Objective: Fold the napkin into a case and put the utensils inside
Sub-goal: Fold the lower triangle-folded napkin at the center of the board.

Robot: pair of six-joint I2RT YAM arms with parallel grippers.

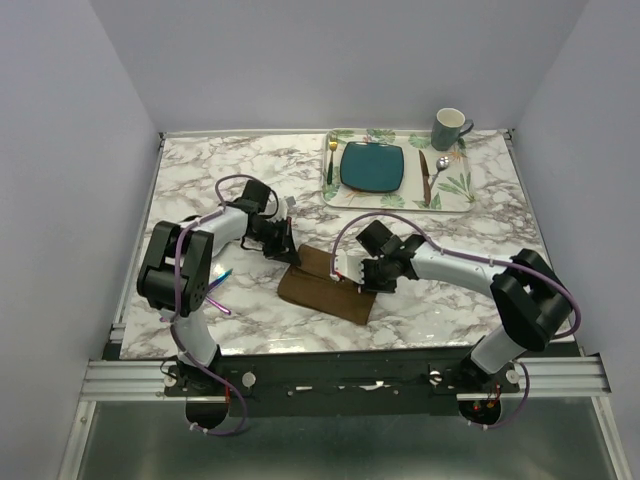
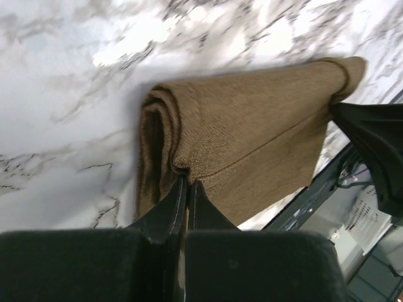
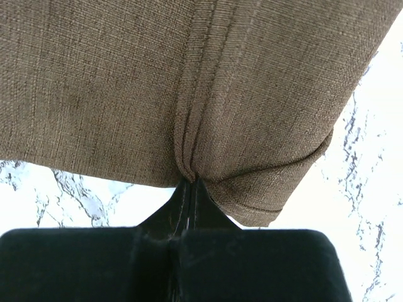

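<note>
in the top view the dark brown napkin (image 1: 322, 288) lies folded on the marble table (image 1: 200, 180) at the centre of the frame. the left gripper (image 1: 288, 254) is at its upper left corner and the right gripper (image 1: 357, 281) at its right edge. the utensils (image 1: 222, 304) lie on the tray at the upper right. a teal plate (image 1: 373, 166) and a mug (image 1: 449, 128) sit at the upper right. in the left wrist view the napkin (image 2: 252, 119) fills the middle, its left edge rolled, and the left gripper (image 2: 187, 184) has its jaws pressed together, pinching the fold at the near edge. in the right wrist view the right gripper (image 3: 191, 184) is likewise closed, pinching the napkin (image 3: 113, 82) at its stitched hem.
</note>
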